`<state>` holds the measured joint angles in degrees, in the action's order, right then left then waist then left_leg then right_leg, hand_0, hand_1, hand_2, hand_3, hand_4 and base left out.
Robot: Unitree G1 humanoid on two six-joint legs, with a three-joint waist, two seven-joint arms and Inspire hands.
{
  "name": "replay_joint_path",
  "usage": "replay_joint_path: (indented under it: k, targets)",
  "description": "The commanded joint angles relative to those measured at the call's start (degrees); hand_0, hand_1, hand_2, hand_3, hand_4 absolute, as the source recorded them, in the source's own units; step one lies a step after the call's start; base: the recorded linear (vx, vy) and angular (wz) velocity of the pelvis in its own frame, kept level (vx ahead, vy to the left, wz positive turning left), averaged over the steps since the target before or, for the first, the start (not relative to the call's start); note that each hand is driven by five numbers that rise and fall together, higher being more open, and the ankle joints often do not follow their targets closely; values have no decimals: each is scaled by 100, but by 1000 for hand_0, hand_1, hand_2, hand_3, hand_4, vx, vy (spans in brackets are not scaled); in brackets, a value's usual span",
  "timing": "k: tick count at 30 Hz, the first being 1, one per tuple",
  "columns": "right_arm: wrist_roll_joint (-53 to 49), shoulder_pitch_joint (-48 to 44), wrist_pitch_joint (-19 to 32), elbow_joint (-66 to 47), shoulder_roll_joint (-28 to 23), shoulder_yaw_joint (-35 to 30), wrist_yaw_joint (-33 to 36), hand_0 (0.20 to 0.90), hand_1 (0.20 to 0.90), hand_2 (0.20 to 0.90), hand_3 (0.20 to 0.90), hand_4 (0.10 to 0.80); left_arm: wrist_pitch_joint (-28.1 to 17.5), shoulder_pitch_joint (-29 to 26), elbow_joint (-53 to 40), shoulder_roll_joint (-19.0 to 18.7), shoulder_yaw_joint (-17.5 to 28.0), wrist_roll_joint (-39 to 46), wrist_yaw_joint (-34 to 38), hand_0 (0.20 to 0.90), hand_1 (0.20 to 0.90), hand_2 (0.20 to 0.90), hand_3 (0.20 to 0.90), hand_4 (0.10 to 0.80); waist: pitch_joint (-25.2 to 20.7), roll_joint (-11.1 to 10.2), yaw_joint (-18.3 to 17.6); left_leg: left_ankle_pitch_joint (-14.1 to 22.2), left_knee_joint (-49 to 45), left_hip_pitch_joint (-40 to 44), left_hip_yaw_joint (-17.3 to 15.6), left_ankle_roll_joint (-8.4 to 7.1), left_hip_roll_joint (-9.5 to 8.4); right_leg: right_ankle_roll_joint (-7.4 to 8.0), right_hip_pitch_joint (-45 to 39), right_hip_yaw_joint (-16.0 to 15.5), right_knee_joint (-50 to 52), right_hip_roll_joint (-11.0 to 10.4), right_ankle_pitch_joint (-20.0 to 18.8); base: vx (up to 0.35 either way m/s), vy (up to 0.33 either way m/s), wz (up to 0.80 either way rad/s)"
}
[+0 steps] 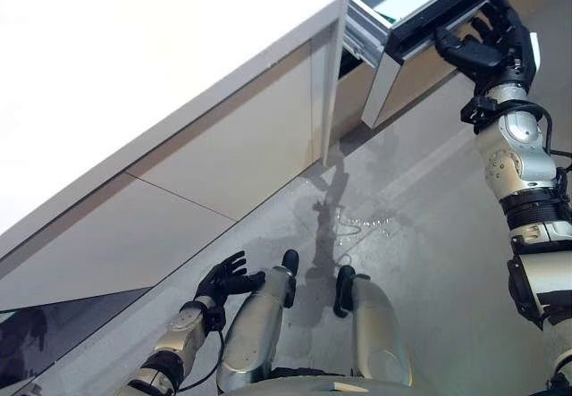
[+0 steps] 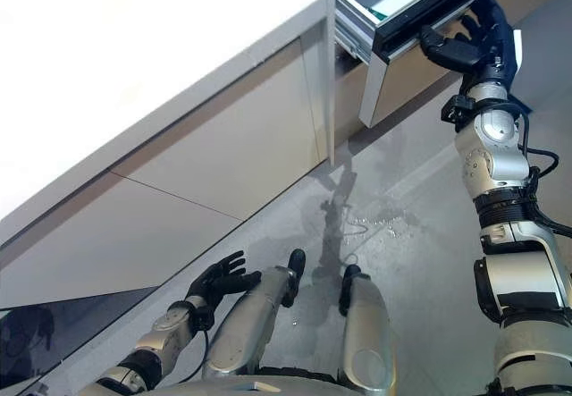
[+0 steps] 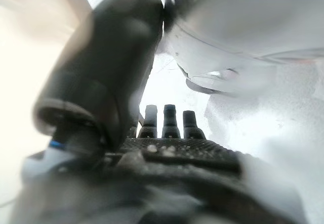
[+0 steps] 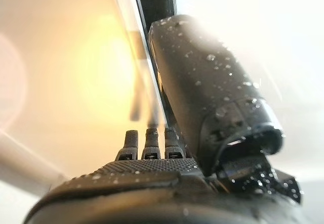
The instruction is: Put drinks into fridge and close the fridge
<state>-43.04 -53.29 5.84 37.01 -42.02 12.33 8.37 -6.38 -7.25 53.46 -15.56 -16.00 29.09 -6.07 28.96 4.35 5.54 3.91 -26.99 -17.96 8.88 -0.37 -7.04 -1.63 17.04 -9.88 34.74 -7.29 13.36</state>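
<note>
Right hand (image 1: 487, 43) of mine is up high with straight fingers pressed on the dark edge of the fridge door (image 1: 429, 7), which stands part open beside the white counter (image 1: 134, 65). My left hand (image 1: 225, 282) hangs low, fingers spread, holding nothing. Water drops (image 1: 362, 226) shine on the floor.

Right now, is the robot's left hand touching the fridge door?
No. The left hand hangs low with spread fingers, far from the fridge door, where only the right hand rests.
</note>
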Motion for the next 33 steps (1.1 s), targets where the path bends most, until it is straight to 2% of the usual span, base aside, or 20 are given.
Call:
replay_joint_path:
  k: [1, 11, 17, 23, 24, 27, 29, 30, 33]
  targets:
    - [205, -1252, 413, -293, 354, 447, -743, 900, 900, 900, 900, 800, -70, 438, -127, -573, -299, -211, -98, 900, 900, 900, 900, 800, -733, -372, 529, 461, 223, 291, -243, 606, -173, 157, -281, 321, -654, -67, -608, 41, -71, 26]
    - [-79, -786, 428, -31, 297, 159, -297, 900, 900, 900, 900, 800, -38, 462, 75, -635, -254, -381, -180, 900, 900, 900, 900, 800, -1052, -530, 406, 253, 889, 807, -236, 543, -8, 290, -856, 339, -1695, 31, -999, 12, -74, 10]
    - [-196, 184, 511, -291, 384, -243, -107, 900, 900, 900, 900, 800, 19, 439, 203, -569, -146, -372, -265, 900, 900, 900, 900, 800, -1367, -603, 116, 157, 1380, 1160, -492, 486, 112, 336, -1159, 485, -2315, 181, -1193, -60, -39, -15]
    - [207, 2359, 487, -951, 1261, -584, -160, 900, 900, 900, 900, 800, 98, 619, 317, -324, 137, -341, -164, 900, 900, 900, 900, 800, -1785, -655, -258, 69, 1892, 1600, -797, 413, 254, 326, -1490, 676, -2801, 371, -1309, -53, -27, -28]
    - [266, 2469, 417, -964, 1318, -587, -145, 900, 900, 900, 900, 800, 94, 639, 337, -310, 162, -348, -168, 900, 900, 900, 900, 800, -1815, -659, -280, 57, 1933, 1630, -813, 409, 263, 324, -1511, 689, -2833, 385, -1317, -40, -42, -22]
    - [715, 3713, 423, -925, 1649, -621, -584, 900, 900, 900, 900, 800, 47, 879, 399, -168, 344, -357, -161, 900, 900, 900, 900, 800, -2048, -673, -434, -56, 2280, 1846, -932, 356, 327, 332, -1665, 753, -3126, 485, -1394, -36, -43, -31]
    - [889, 4329, 328, -690, 1833, -516, -828, 900, 900, 900, 900, 800, -30, 1043, 495, -102, 459, -371, -207, 900, 900, 900, 900, 800, -2175, -684, -509, -115, 2443, 1958, -1026, 317, 366, 325, -1758, 768, -3280, 554, -1430, -33, -39, -25]
    - [890, 4332, 329, -691, 1834, -516, -828, 900, 900, 900, 900, 800, -30, 1045, 495, -102, 459, -371, -207, 900, 900, 900, 900, 800, -2176, -684, -508, -116, 2446, 1961, -1026, 317, 367, 324, -1760, 768, -3282, 554, -1430, -39, -42, -24]
    - [1433, 4755, 135, 469, 2155, -363, -1215, 900, 900, 900, 900, 800, -170, 1110, 826, -53, 616, -427, -337, 900, 900, 900, 900, 800, -2317, -700, -542, -186, 2650, 2099, -1088, 268, 409, 302, -1905, 722, -3472, 648, -1441, -48, -41, -10]
